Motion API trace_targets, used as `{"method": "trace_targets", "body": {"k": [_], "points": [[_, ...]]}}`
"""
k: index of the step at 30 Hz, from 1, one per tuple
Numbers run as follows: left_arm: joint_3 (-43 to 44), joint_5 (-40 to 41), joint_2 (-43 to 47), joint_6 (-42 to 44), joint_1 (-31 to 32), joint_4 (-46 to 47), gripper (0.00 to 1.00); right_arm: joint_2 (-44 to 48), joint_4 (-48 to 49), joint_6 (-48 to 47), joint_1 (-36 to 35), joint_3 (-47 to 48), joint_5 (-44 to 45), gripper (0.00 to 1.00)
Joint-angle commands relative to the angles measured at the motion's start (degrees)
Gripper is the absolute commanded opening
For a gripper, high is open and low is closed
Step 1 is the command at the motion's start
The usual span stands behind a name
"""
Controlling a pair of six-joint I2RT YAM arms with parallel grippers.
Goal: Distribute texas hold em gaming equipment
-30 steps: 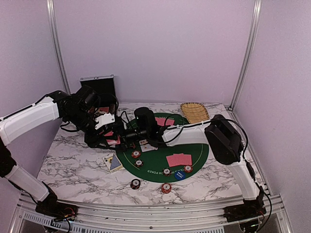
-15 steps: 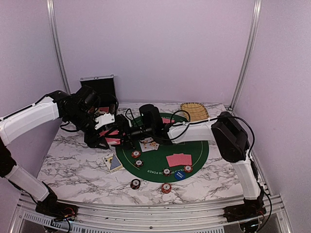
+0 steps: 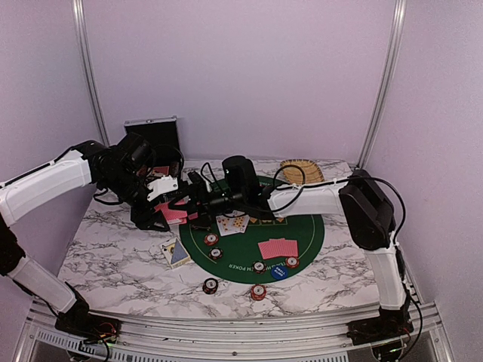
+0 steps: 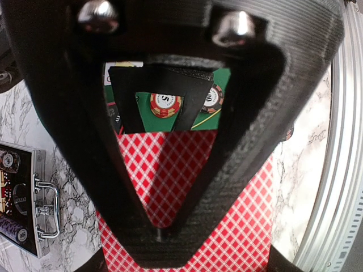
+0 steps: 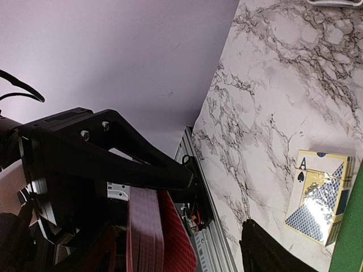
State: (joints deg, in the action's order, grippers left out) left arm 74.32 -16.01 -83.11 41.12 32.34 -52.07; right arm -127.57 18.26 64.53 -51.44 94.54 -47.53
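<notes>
The left end effector [image 3: 167,210] is closed hard on the deck of red-backed cards [image 4: 167,181], holding it up off the tabletop [image 3: 113,249] at the left edge of the green mat [image 3: 309,237]; the left wrist view is filled by the deck's chequered back, with a poker chip [image 4: 165,104] and the mat beyond. The right end effector [image 3: 193,199] reaches across from the right and sits just beside the deck, on its right side; its jaws stand part open with the deck's edge between them. In the right wrist view the deck shows edge-on and upright, rising between the two dark fingers [image 5: 266,252], so the stack already lies inside the gap and straight ahead of that end effector; I cannot tell whether either finger touches it. The deck's thin edge faces the right arm and its long axis runs roughly along the left fingers; the coming pinch should, I judge, close across the thickness of the whole stack. Elsewhere, face-up cards [image 3: 232,224] lie on the mat just right of both end effectors; a red-backed pair [image 3: 277,248] lies nearer and to the right; the card box [image 3: 176,253] rests on the tabletop near the deck.
</notes>
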Motion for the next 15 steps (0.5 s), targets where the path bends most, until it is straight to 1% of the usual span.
{"method": "trace_targets", "body": {"k": [1,3,6,10,15], "points": [[1.34,-0.78,1.18,-0.18,-0.08,0.0,0.0,3.97,-2.1,-1.98,0.7,-0.1,-0.43,0.68],[1.19,-0.79,1.25,-0.18,-0.08,0.0,0.0,4.29,-3.53,-2.63,0.97,-0.23,-0.43,0.63],[1.33,-0.82,1.22,-0.17,-0.08,0.04,0.0,4.61,-5.18,-3.71,1.34,-0.19,-0.54,0.6],[1.46,-0.97,1.18,-0.21,-0.08,0.04,0.0,4.2,-7.47,-4.83,1.54,0.53,-0.71,0.6],[1.76,-1.21,0.88,-0.28,-0.08,0.04,0.0,2.13,-7.45,-4.16,0.79,2.3,-1.45,0.65]]}}
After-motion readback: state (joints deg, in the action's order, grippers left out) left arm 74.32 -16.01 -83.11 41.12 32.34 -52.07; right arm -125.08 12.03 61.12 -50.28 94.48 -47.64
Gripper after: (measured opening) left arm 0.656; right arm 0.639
